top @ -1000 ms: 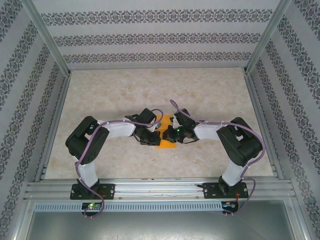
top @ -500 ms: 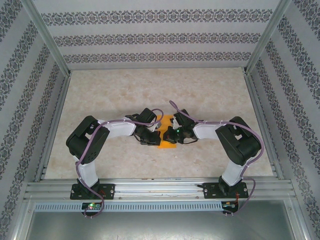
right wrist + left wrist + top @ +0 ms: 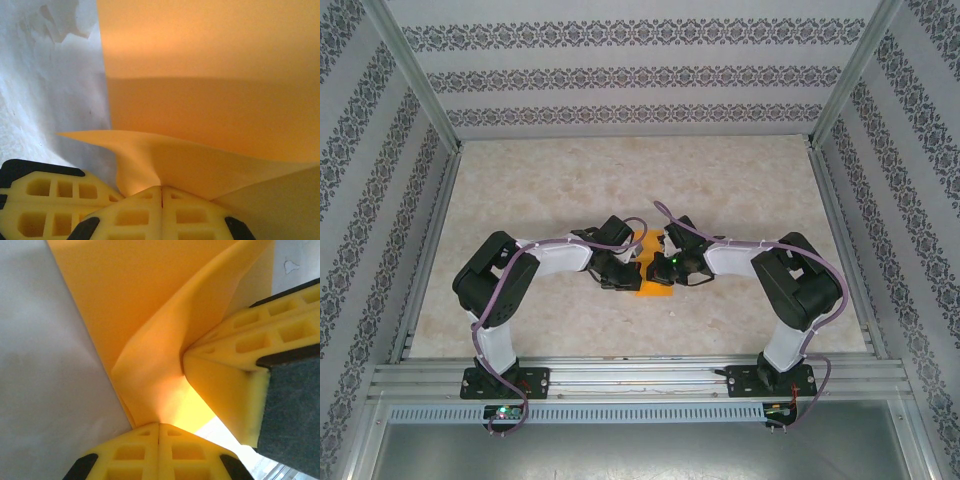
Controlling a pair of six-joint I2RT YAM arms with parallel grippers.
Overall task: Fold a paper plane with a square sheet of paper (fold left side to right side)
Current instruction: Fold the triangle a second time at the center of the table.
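- At the near edge of the top view, a slotted aluminium rail carries the two arm bases, well apart from each other.
- The left arm and the right arm both bend inward, each with a purple cable running along it. Their wrists meet low over the middle of the table.
- The left gripper comes in from the left, with its yellow fingers pressed flat together. A raised flap of the orange sheet of paper runs down into their tip, so the jaws are closed on the paper's edge.
- The right gripper comes in from the right with a green light on its wrist. Its jaws are also fully closed, and a lifted fold of the sheet narrows into the seam between the pads.
- The two grippers are just beside each other. Each wrist view shows the other gripper's yellow finger next to the pinched fold.
- The sheet lies on the table between the grippers, roughly mid-table. One orange corner shows on the near side and a strip shows on the far side. Most of the sheet is flat, and the gripped part stands up creased.
- The table has a pale marbled surface.
- Walls with striped floral wallpaper stand at the far side and at the left and right.
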